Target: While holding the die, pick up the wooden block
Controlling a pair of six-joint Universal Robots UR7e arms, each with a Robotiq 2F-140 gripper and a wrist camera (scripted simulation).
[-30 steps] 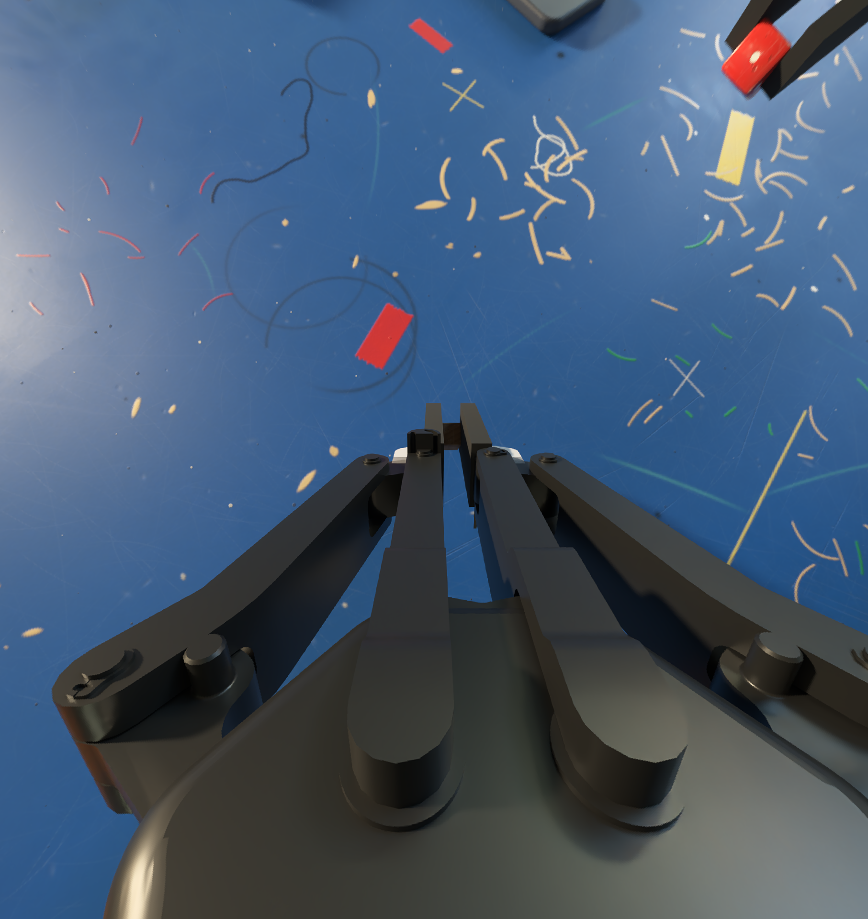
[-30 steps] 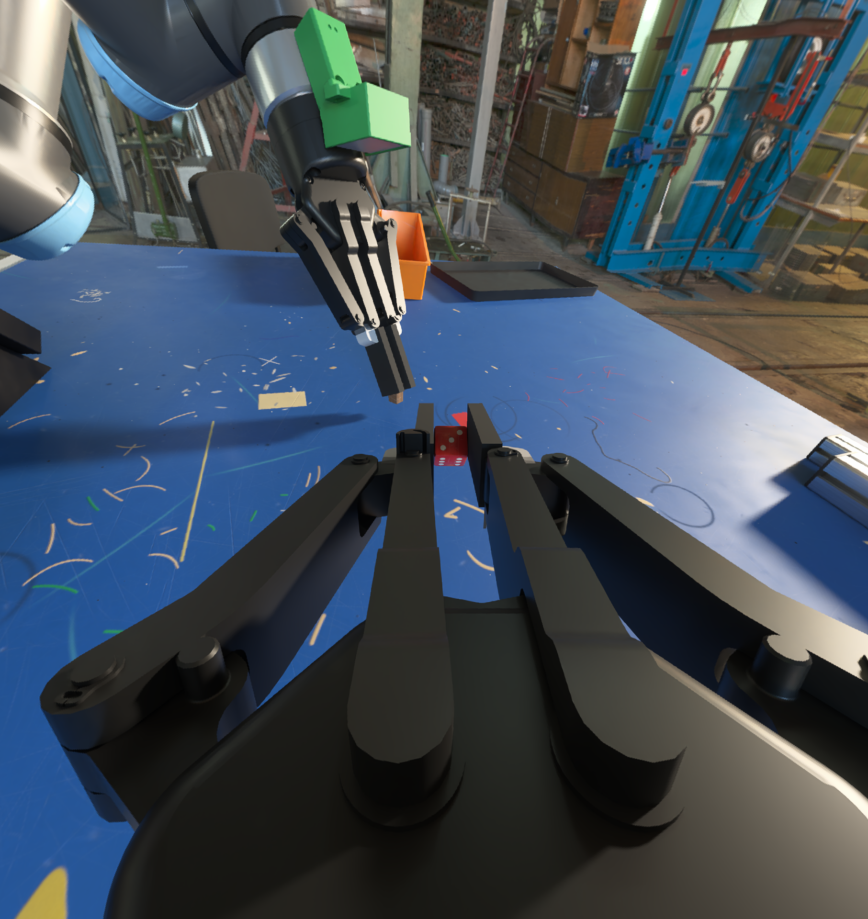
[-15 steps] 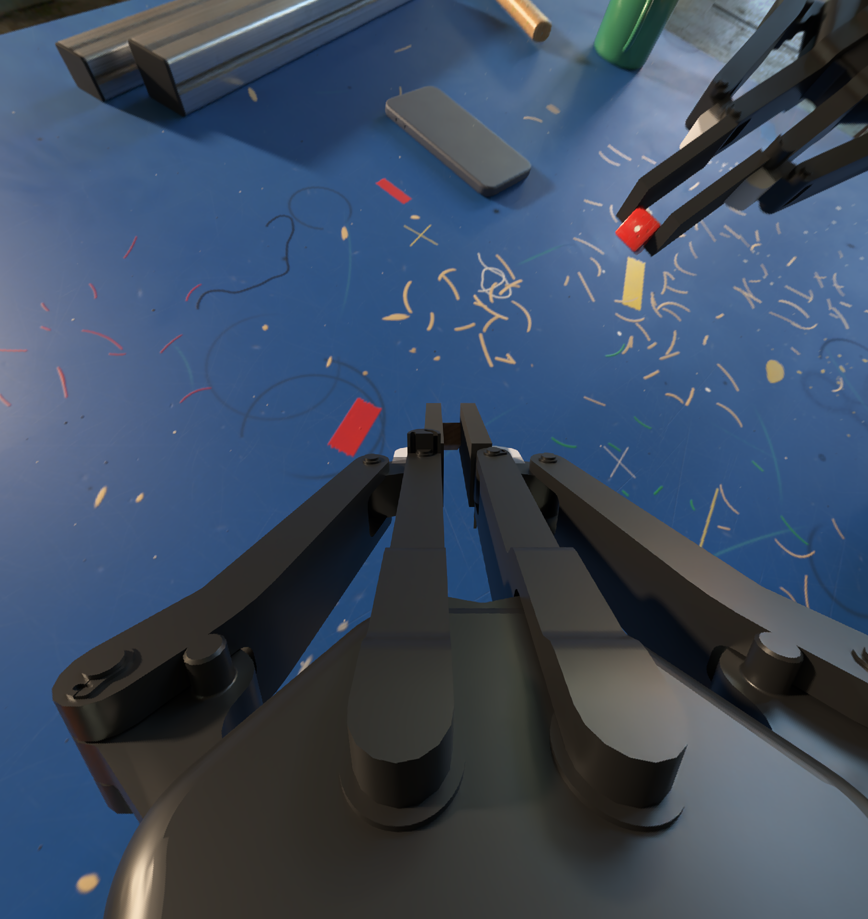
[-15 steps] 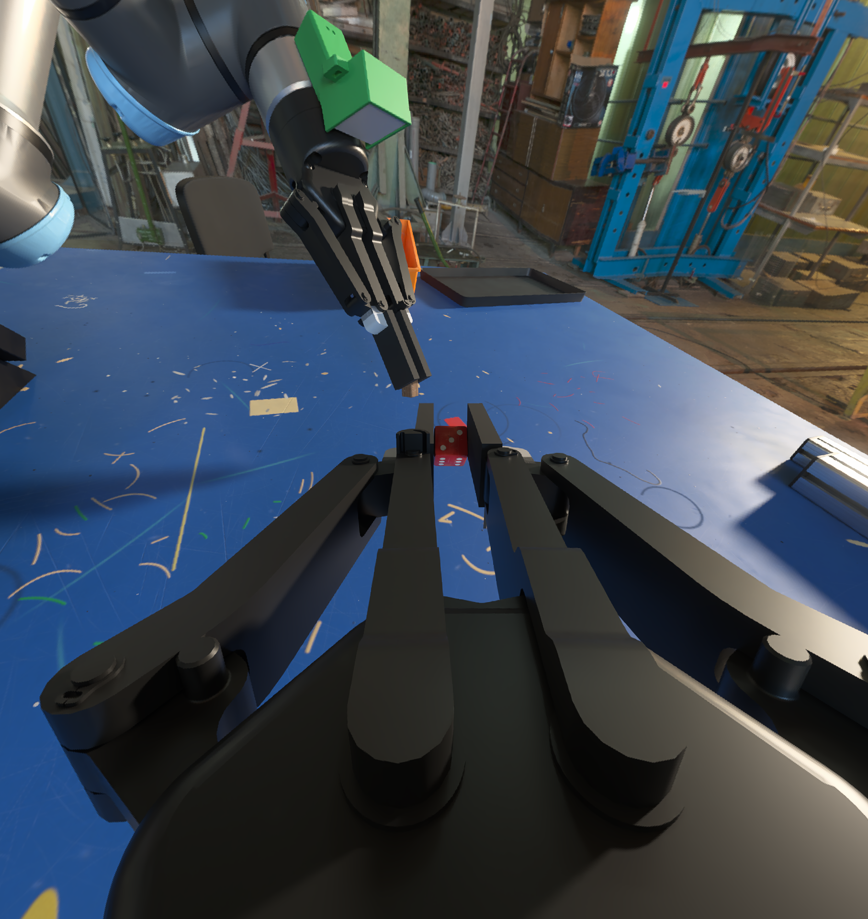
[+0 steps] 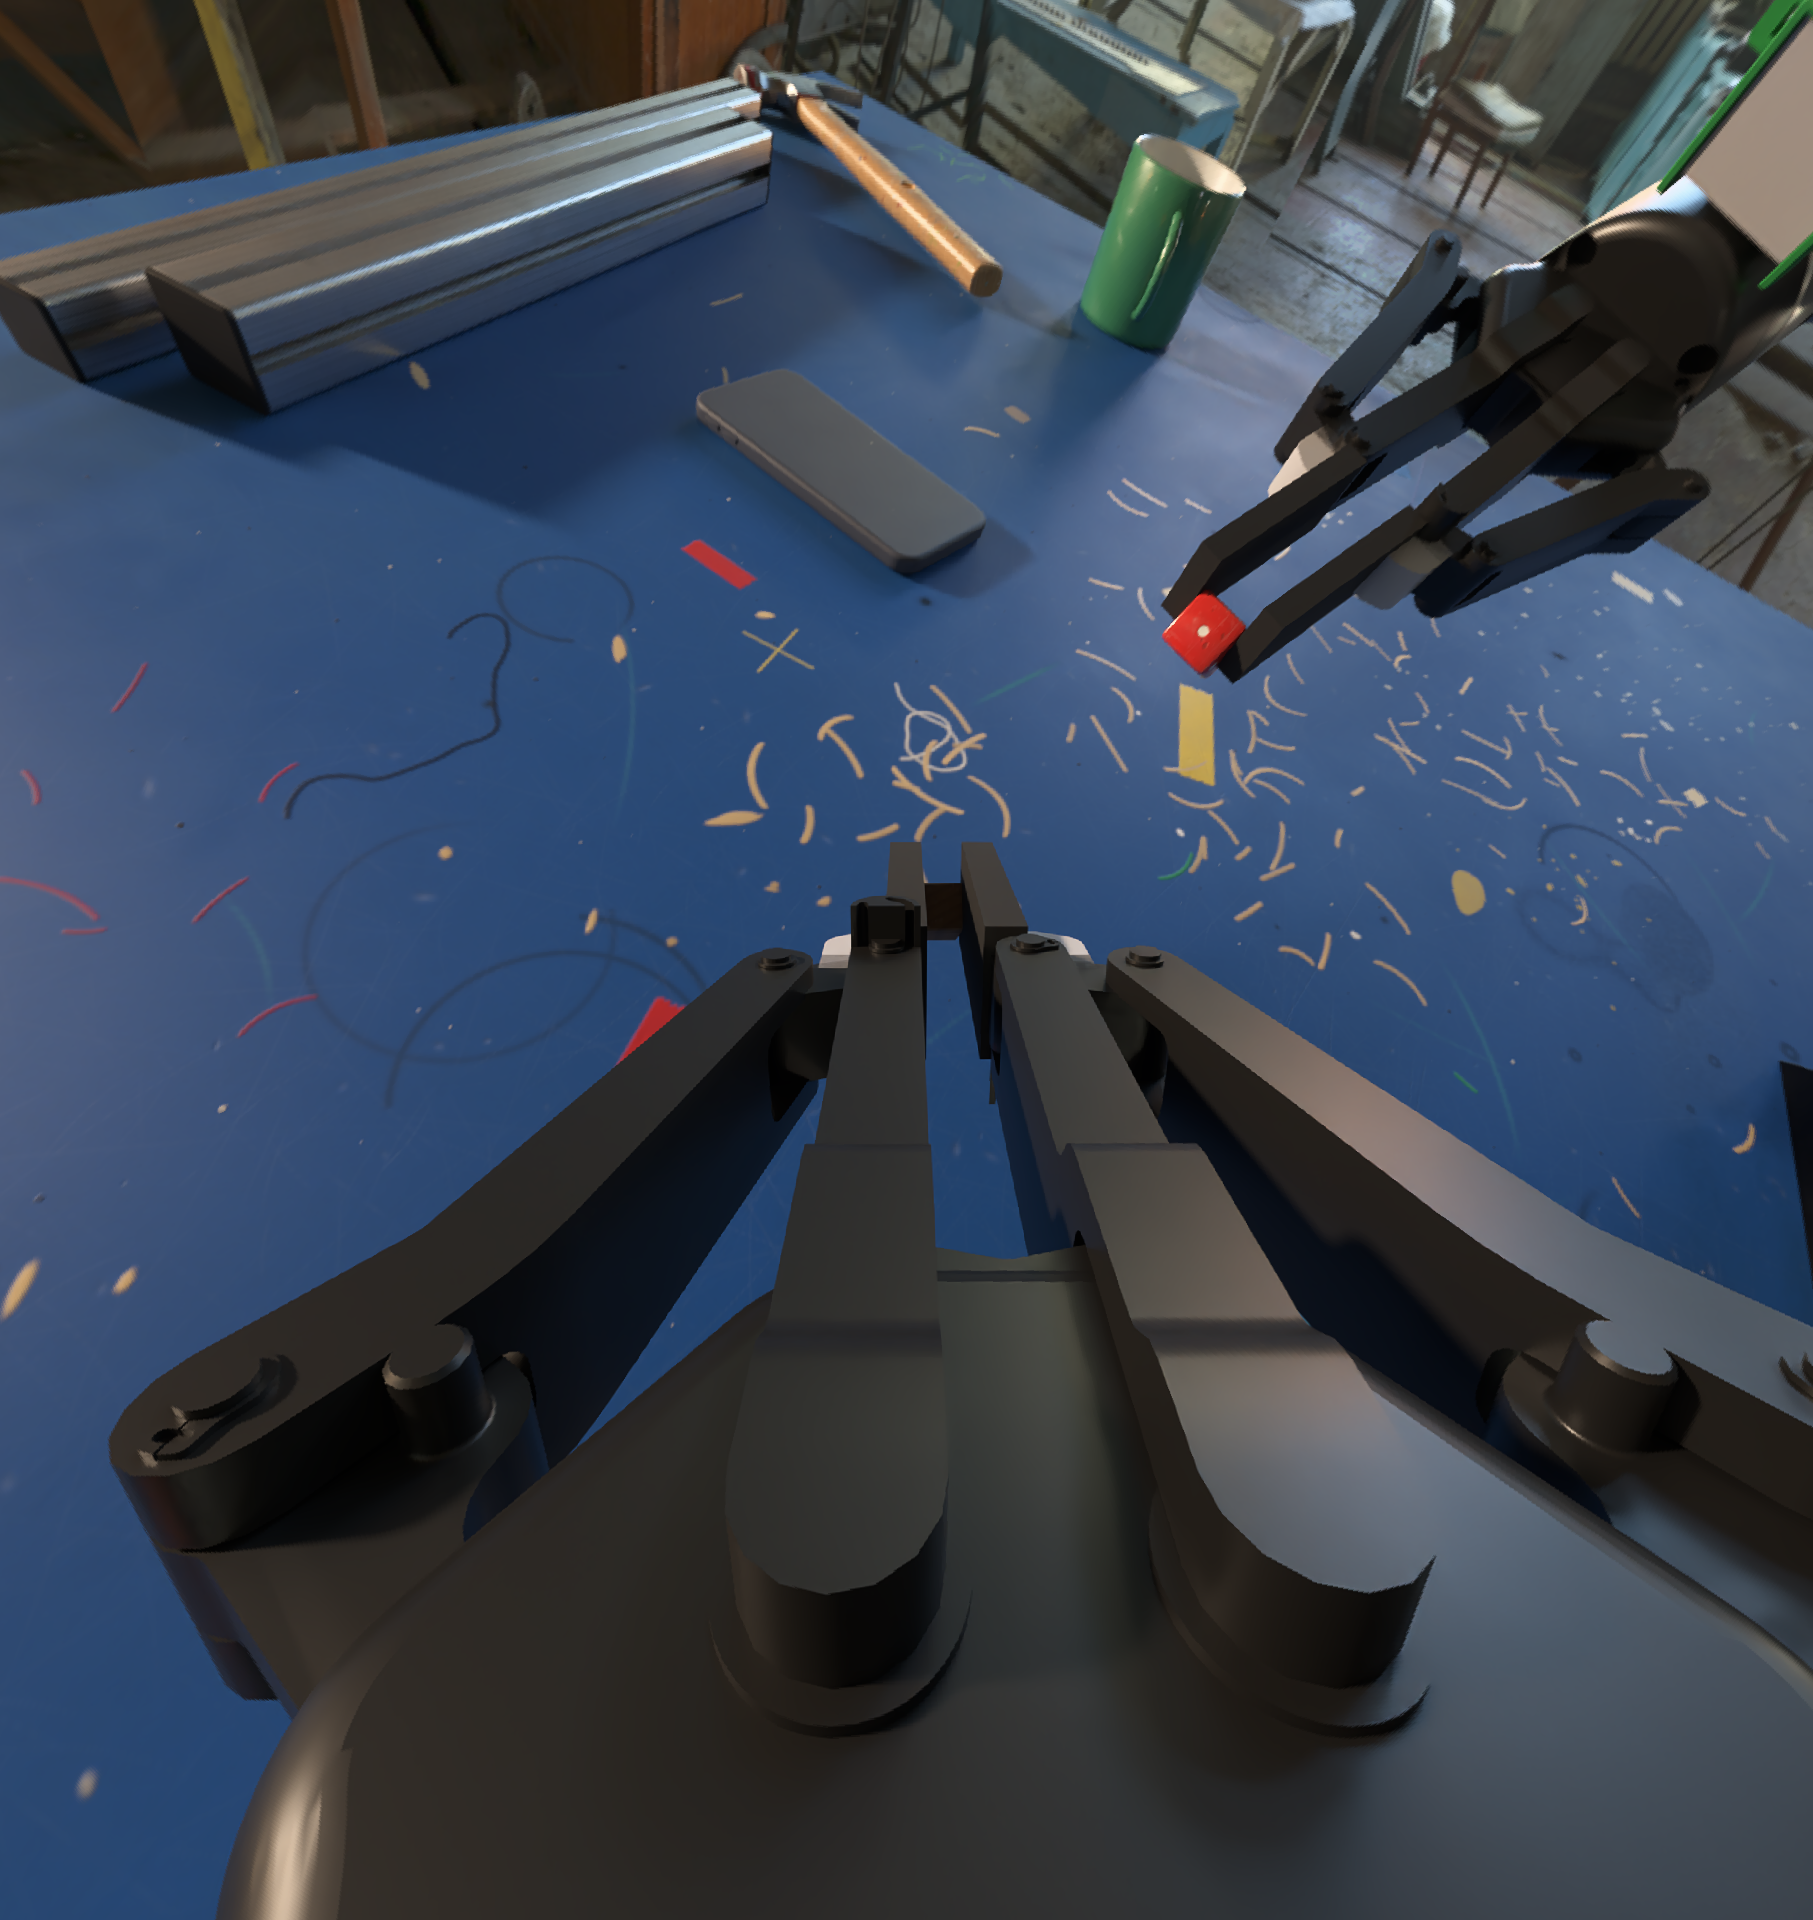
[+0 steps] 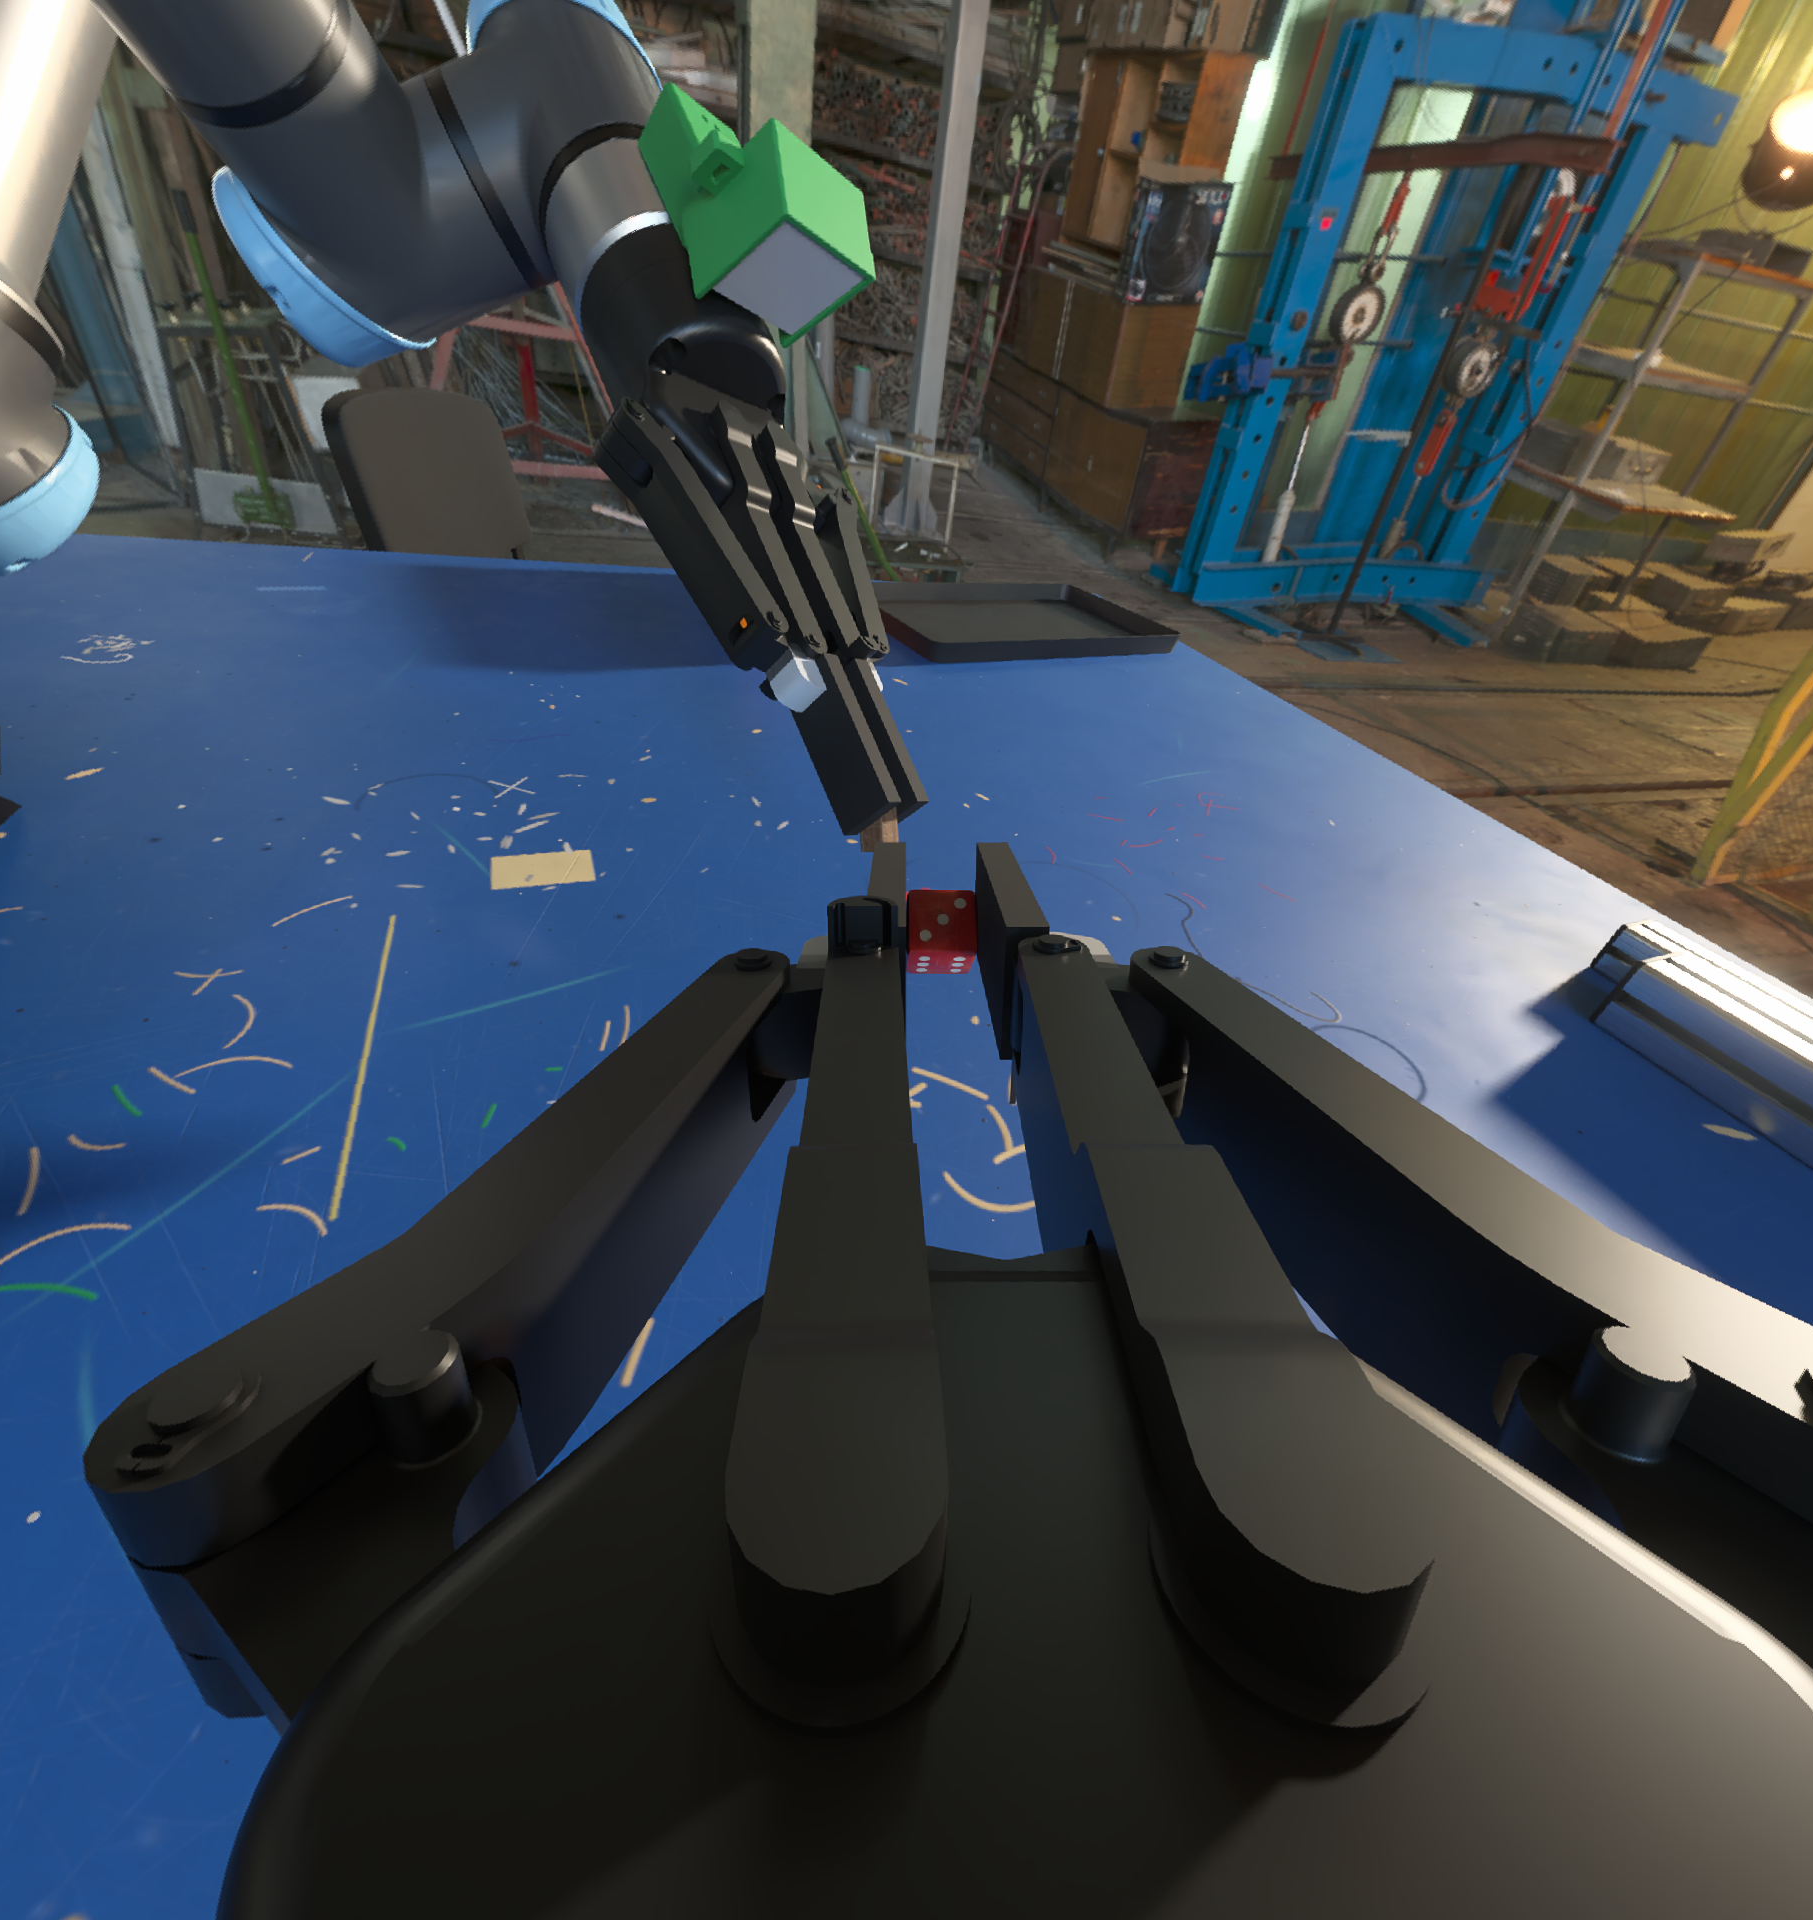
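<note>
My right gripper [image 6: 941, 914] is shut on a red die [image 6: 940, 931] with white pips and holds it above the blue table. It also shows in the left wrist view [image 5: 1208, 639], far right, with the die [image 5: 1201, 632] at its fingertips. My left gripper [image 5: 943, 902] is shut on a small wooden block [image 5: 943, 910], which shows dark between its fingertips. In the right wrist view the left gripper [image 6: 886, 821] hangs tilted above the table, and the block's pale brown end [image 6: 884, 833] sticks out below its tips.
In the left wrist view, two metal bars [image 5: 382, 260], a hammer [image 5: 886, 177], a green mug [image 5: 1156, 244] and a dark phone [image 5: 840, 468] lie at the far side. A black tray [image 6: 1027, 618] sits at the table's far edge in the right wrist view.
My left gripper has risen and tilted forward with the block, bringing the bars, hammer and mug into view. My right gripper has held the die nearly still.
</note>
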